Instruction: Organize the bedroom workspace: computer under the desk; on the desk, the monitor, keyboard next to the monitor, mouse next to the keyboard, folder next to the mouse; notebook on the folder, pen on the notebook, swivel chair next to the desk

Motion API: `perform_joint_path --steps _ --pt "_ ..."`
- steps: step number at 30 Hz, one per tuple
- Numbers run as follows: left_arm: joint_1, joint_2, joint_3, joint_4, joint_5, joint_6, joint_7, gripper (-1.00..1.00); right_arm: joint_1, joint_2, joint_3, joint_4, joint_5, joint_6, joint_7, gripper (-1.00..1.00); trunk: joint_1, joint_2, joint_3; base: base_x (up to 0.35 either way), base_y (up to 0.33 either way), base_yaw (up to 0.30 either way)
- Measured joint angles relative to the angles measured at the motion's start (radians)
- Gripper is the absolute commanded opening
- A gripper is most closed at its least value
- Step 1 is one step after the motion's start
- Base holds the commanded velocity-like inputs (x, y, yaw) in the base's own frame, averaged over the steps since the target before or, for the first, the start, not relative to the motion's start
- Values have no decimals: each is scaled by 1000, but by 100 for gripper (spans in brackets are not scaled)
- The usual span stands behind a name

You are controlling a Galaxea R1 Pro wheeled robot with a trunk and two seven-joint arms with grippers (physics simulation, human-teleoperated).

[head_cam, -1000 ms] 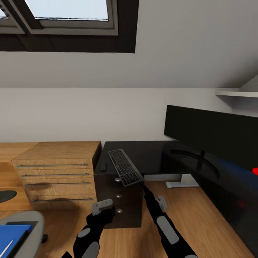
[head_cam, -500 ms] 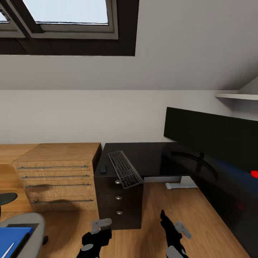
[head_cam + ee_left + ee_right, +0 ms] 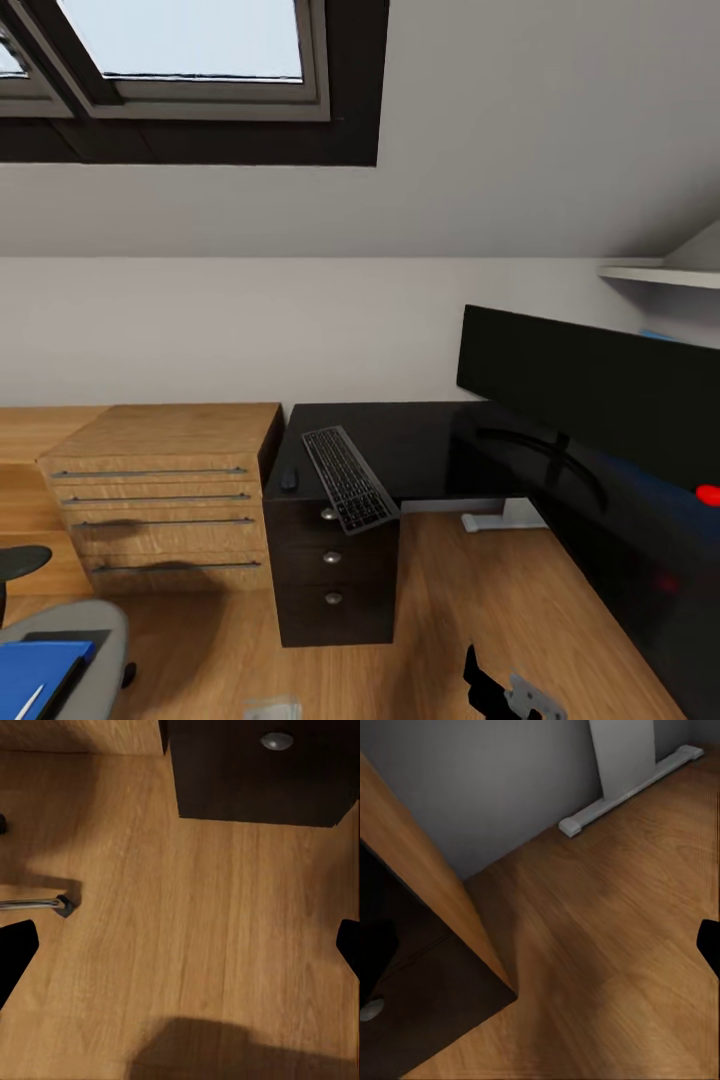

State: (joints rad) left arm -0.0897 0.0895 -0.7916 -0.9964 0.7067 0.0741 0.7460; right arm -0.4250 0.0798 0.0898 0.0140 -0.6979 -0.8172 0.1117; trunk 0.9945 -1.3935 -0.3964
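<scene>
Head view: the keyboard (image 3: 348, 478) lies on the black worktop (image 3: 420, 445), overhanging its front edge, mouse (image 3: 289, 479) just beside it, monitor (image 3: 590, 385) at right. The blue folder (image 3: 35, 670) rests on the chair (image 3: 70, 640).

Left wrist view: left gripper (image 3: 180, 949) open over wood floor (image 3: 195, 937).

Right wrist view: right gripper's state cannot be told.

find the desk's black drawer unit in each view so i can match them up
Head view: black drawer unit low centre, under the keyboard.
Left wrist view: along the picture's upper edge, one silver knob showing.
Right wrist view: dark front in the picture's lower left corner.
Shared landmark: the wooden floor it stands on.
</scene>
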Motion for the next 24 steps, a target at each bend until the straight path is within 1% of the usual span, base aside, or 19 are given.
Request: perform_joint_path --steps 3,5,6,9,10,24 --pt "0 0 -33 23 -1 -63 -1 100 4 0 2 2 2 1 0 100 -12 21 9 0 0 0" --pt "0 0 -41 29 -1 -78 -1 100 5 -1 2 3 3 2 0 100 -19 35 16 -28 0 0" --pt "1 3 -45 51 1 -97 1 100 7 2 4 4 4 1 0 100 -23 42 19 -98 0 0" --pt "0 1 -42 86 1 -102 2 100 7 4 5 4 5 -3 0 100 -34 63 28 -231 -65 4" --pt "0 -2 -35 124 1 -106 3 100 9 5 5 5 5 -2 -1 100 -38 70 31 -289 -225 161" --pt "1 -2 -34 127 0 -107 5 100 10 7 7 3 5 -6 0 100 -92 168 75 -282 -240 240"
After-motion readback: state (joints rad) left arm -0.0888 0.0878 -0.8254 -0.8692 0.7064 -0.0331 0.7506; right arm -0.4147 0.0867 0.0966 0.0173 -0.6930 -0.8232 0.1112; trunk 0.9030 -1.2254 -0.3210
